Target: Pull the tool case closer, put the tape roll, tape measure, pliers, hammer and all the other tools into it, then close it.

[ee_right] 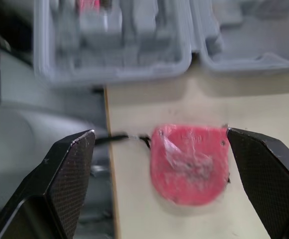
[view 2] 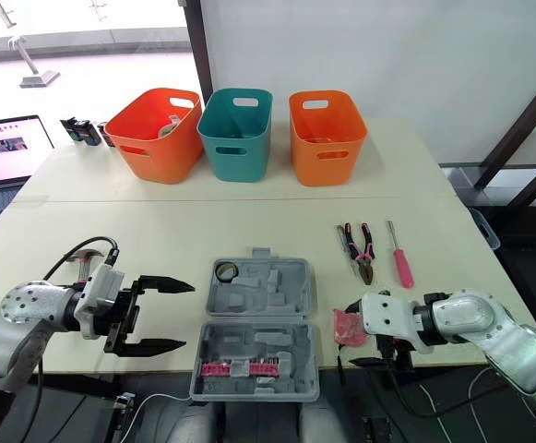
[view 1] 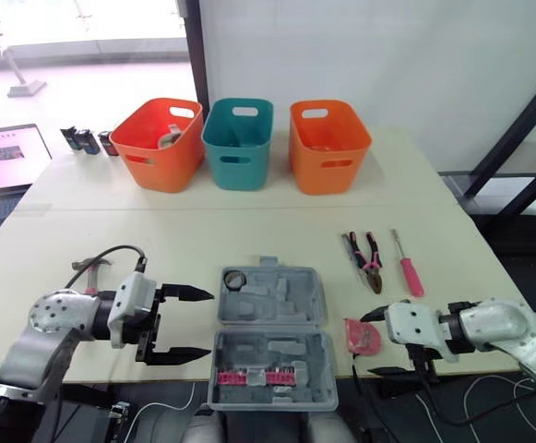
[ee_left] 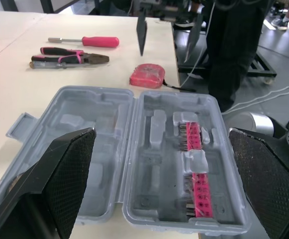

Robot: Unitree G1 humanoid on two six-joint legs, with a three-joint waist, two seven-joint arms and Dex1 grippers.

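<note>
The grey tool case point(view 1: 272, 337) lies open at the table's front edge, pink bits in its near half and a tape roll point(view 1: 233, 278) in its far half. My left gripper point(view 1: 183, 323) is open just left of the case, fingers pointing at it. The red tape measure point(view 1: 363, 336) lies right of the case. My right gripper point(view 1: 375, 343) is open with one finger on each side of the tape measure point(ee_right: 189, 162), not touching it. Pliers point(view 1: 367, 259) and a pink screwdriver point(view 1: 408, 269) lie farther back on the right. The hammer point(view 1: 88, 268) shows partly behind my left arm.
Three bins stand in a row at the back: orange point(view 1: 160, 143), teal point(view 1: 238, 143), orange point(view 1: 328, 146). A laptop point(view 1: 5, 155) and small dark items point(view 1: 85, 140) sit at the far left. The table's front edge runs under the case.
</note>
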